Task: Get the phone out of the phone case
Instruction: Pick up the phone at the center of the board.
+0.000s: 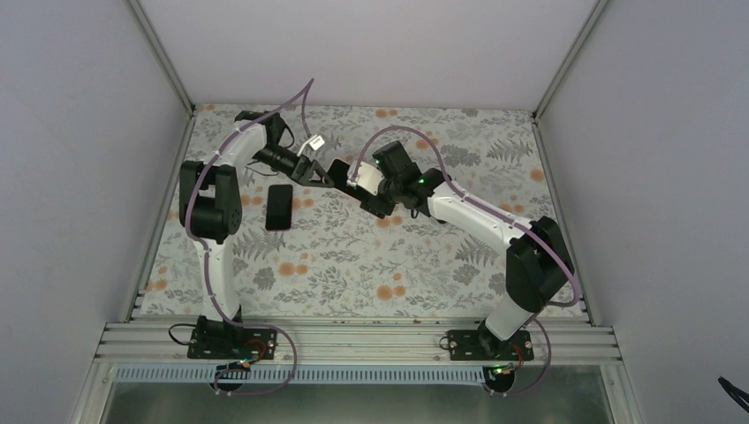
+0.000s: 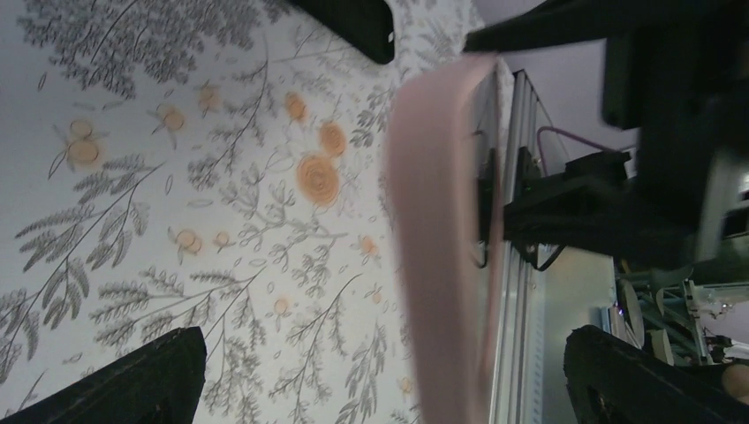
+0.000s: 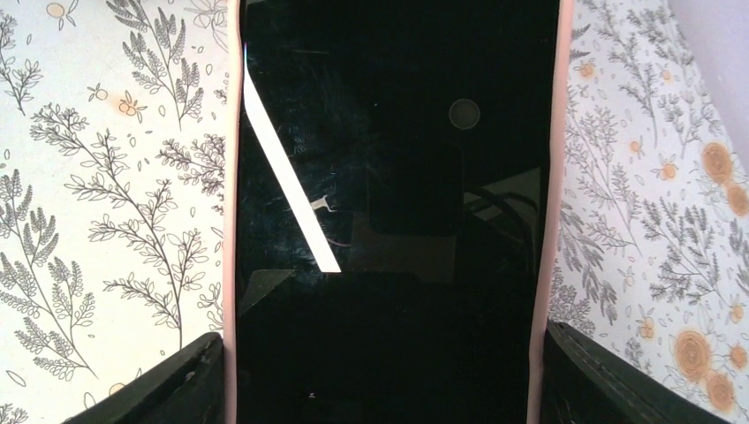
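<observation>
Flowery cloth covers the bench (image 1: 371,265), and the two arms meet above its far middle. The right pincer (image 3: 380,353) is closed on the long sides of the pink phone case (image 3: 231,221). The dark phone (image 3: 397,177) seems to sit inside it, its long way pointing toward the left arm. The left pincer (image 2: 386,344) is wide open around the case edge and does not seem to touch it. A black slab (image 1: 280,207) lies flat nearby.

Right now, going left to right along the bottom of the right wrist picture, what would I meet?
Floral table cover → dark end effector finger → pink phone case's left rim → black phone screen → case's right rim → second dark finger.
</observation>
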### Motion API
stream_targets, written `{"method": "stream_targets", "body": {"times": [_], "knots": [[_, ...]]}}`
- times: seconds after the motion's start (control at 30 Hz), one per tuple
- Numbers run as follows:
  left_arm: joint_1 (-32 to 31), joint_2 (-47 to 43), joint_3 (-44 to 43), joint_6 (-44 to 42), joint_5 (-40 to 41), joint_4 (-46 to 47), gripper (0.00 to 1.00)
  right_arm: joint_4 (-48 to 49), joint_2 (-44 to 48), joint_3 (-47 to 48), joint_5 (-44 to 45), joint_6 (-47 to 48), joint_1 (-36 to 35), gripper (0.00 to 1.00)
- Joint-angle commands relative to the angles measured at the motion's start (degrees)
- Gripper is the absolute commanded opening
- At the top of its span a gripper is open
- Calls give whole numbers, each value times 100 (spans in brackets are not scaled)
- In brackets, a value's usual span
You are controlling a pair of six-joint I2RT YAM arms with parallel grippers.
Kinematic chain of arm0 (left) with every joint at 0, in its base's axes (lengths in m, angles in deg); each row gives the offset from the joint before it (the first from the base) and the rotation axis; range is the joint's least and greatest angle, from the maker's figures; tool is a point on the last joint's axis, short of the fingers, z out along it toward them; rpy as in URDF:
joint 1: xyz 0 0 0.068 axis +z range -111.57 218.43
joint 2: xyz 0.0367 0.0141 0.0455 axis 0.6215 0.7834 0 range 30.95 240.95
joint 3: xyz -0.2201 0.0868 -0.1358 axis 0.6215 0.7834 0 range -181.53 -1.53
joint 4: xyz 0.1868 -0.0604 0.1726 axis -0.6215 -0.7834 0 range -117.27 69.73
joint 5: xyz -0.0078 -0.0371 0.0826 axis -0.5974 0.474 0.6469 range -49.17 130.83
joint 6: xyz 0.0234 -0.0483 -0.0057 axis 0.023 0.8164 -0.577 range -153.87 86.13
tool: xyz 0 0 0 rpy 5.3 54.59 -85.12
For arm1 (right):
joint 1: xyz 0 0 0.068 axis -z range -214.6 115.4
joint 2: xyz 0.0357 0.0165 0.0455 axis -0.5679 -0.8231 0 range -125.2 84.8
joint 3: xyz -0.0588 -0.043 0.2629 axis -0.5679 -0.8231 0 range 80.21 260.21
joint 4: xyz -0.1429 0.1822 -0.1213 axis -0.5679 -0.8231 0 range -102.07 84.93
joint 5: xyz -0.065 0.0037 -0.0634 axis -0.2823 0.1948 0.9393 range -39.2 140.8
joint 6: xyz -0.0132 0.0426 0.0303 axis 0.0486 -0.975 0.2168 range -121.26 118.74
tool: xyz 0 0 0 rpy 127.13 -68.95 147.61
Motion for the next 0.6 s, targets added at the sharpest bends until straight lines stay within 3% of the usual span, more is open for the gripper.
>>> {"method": "stream_targets", "body": {"times": [0.0,0.13,0.37,0.5,0.57], "knots": [[30,-28,-207,-62,-576,-151,100,410,-176,262,10,38,-92,41],[21,-12,-276,-13,-600,-151,88,555,-239,313,5,-8,-139,41],[-60,43,-208,-32,-593,-151,46,521,-335,474,-21,-9,-215,41],[-105,28,-253,-63,-612,-151,12,462,-343,566,-71,-7,-275,41],[-124,-67,-263,-127,-600,-151,8,392,-345,599,-124,0,-295,43]]}}
